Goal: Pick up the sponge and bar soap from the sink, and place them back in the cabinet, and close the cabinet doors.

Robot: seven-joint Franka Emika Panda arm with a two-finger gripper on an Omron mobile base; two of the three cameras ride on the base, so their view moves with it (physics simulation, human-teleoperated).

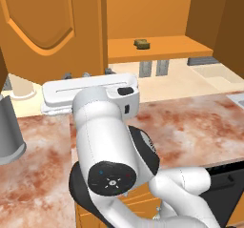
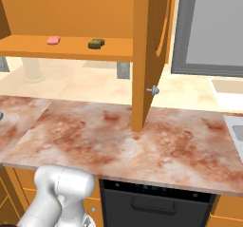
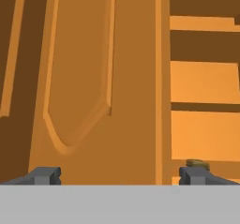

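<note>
Both small things already lie on the wooden shelf [image 2: 71, 47] of the large orange-brown cabinet [image 2: 66, 5]: the mustard yellow-brown sponge [image 2: 96, 43], a squat pad with a pinched outline, and the salmon-pink rounded bar soap [image 2: 53, 40], a little apart to its left in the right base view. What seems left is shutting the two tall orange-brown cabinet doors, each with an arched raised panel.

In the hand view the pincer [image 3: 120, 175] faces the left door [image 3: 98, 87] close up, its two dark fingertips [image 3: 44, 174] spread wide with nothing between them; the sponge peeks just above the right tip. The right door [image 2: 148, 50] stands swung out edge-on over the surface [image 2: 123, 136], its small round silver knob [image 2: 153, 90] low on its face.

To close the left door well, I judge it best to press flat against the panel near its free edge (far from the hinge, where leverage is greatest) and sweep along the door's arc, keeping the fingertips clear of the gap beside the shelf.

The doors look like smooth matte wood with softly bevelled arches; the surface is glossy mottled red-and-cream stone. The arm [image 1: 102, 141] is smooth white plastic with dark joints.
</note>
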